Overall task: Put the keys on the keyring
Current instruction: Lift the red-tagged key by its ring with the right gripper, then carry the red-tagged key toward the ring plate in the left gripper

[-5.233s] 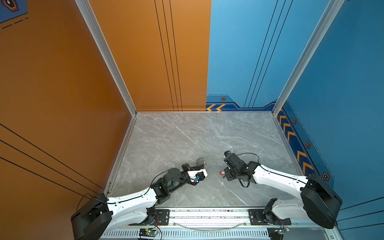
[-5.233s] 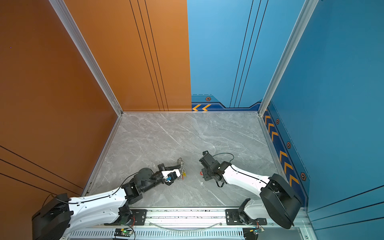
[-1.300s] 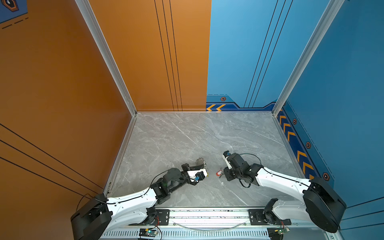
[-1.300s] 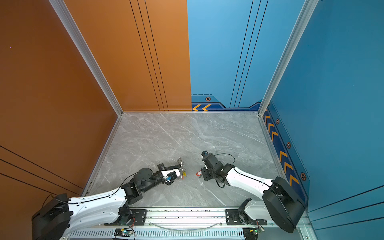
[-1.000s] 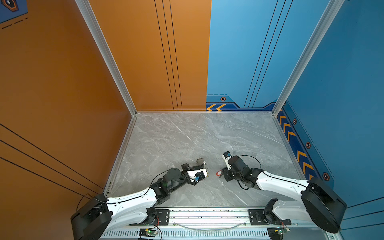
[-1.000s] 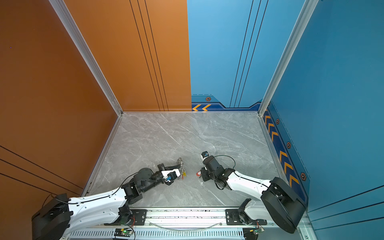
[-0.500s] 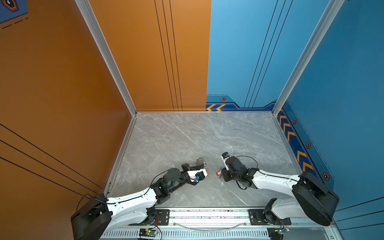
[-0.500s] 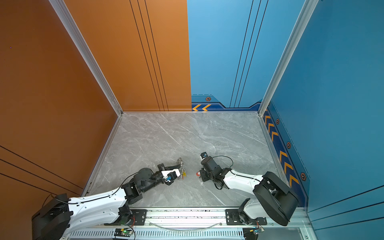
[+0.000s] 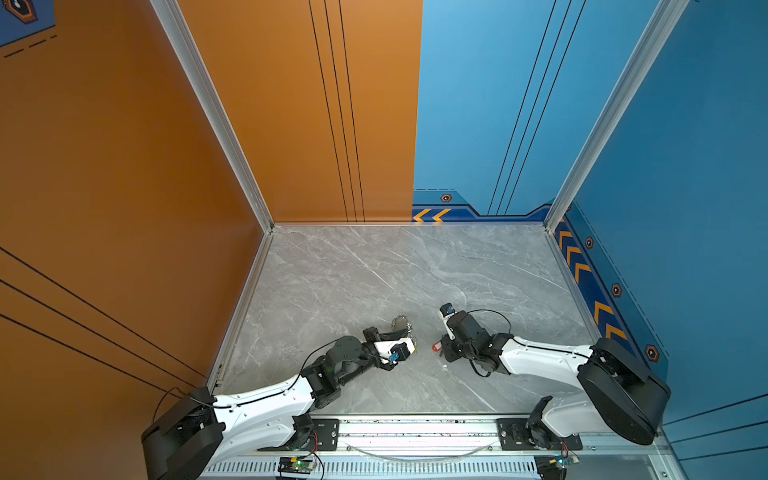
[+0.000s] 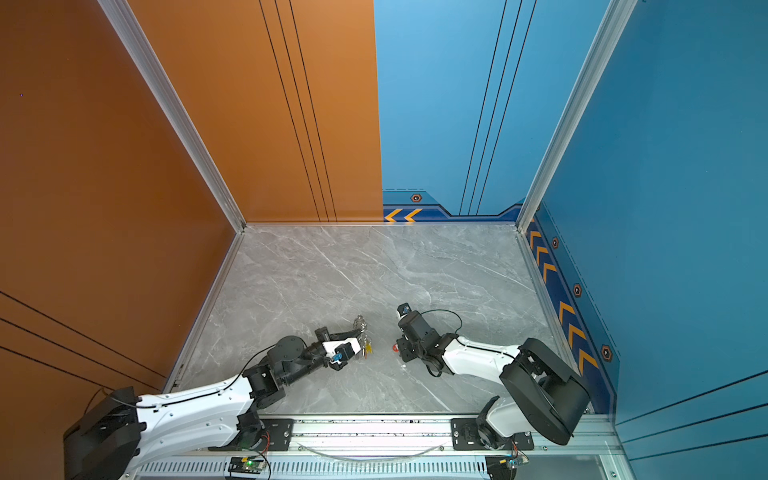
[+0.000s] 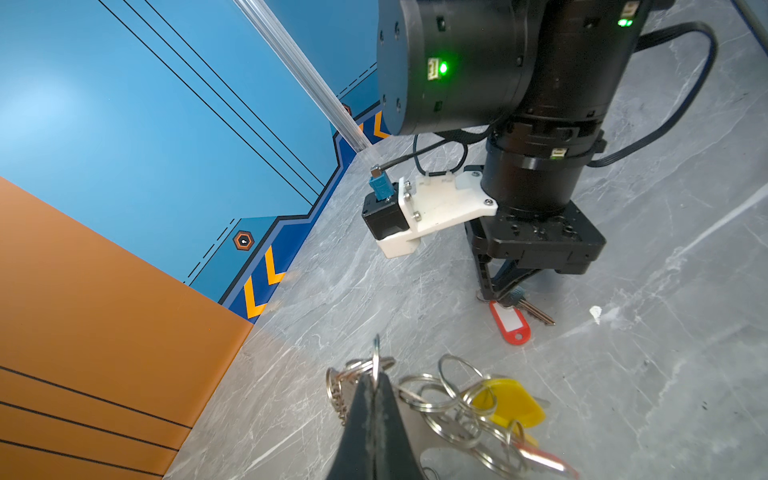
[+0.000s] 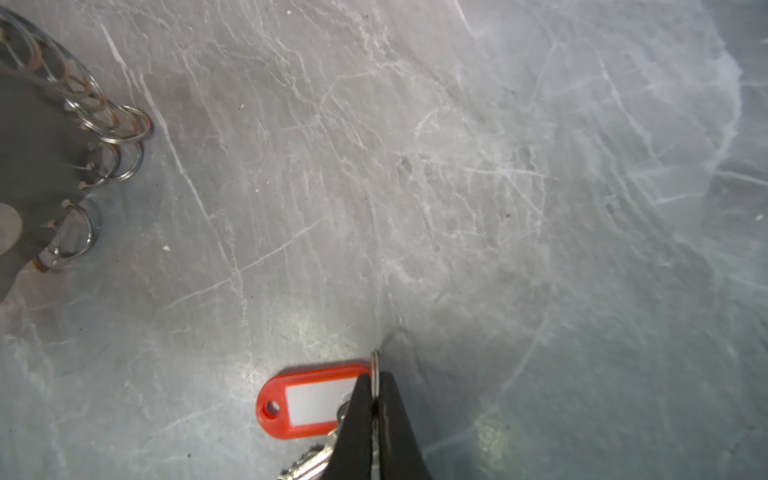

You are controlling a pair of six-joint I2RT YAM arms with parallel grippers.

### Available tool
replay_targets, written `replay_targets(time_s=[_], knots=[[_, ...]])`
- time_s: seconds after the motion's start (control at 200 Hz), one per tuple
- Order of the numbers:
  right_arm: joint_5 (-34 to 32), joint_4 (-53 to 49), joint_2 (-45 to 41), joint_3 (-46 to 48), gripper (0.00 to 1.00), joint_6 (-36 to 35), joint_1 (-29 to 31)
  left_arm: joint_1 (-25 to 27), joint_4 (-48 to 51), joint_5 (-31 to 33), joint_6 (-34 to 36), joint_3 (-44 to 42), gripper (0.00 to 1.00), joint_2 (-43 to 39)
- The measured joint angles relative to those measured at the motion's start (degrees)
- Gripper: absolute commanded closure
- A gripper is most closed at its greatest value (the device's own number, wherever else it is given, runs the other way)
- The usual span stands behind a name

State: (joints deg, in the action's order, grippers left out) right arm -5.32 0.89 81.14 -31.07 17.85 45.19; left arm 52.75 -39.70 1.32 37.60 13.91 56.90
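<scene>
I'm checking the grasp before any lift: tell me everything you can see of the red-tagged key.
The red-tagged key is a small silvery metal key on an oblong red plastic tag with a white label window and an end hole. Tag and blade appear to lie flat on the grey marble table. Its thin split ring stands on edge, between the fingers of the closing right claw.

My top views were bright and sharp; the right wrist picture looked soft, corners smeared, glare on the desk [image 12: 316, 334].
</scene>
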Motion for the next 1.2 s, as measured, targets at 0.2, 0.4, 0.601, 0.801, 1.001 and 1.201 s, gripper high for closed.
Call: replay_targets(time_s=[0.2,0.4,0.601,0.801,1.001,1.201], knots=[[-2.7,-5.9,-1.0,-3.5,1.0,-1.5,2.5,0.0,0.0,1.3,-1.1,0.0,1.0,-0.1],[-2.3,-14.1,-8.9,-8.6,1.0,-6.1,2.8,-0.9,0.7,3.2,-4.3,0.0,1.0,-1.3],[2.6,-19.1,-15.3,-13.8,1.0,-13.3,2.4,-3.0,5.7,-0.2,-8.8,2.1,1.0,-3.0],[9.5,-20.4,-18.9,-15.3,1.0,-21.8,2.3,-3.2,9.6,-10.9,-10.3,4.5,1.0,-1.2],[15.0,-22.5,-20.4,-15.3,1.0,-28.6,2.5,-3.3,11.3,-18.4,-10.0,4.7,1.0,0.5],[19.2,-24.4,-21.5,-15.3,1.0,-33.1,4.6,-3.2,12.0,-21.1,-7.4,4.7,1.0,0.5]])
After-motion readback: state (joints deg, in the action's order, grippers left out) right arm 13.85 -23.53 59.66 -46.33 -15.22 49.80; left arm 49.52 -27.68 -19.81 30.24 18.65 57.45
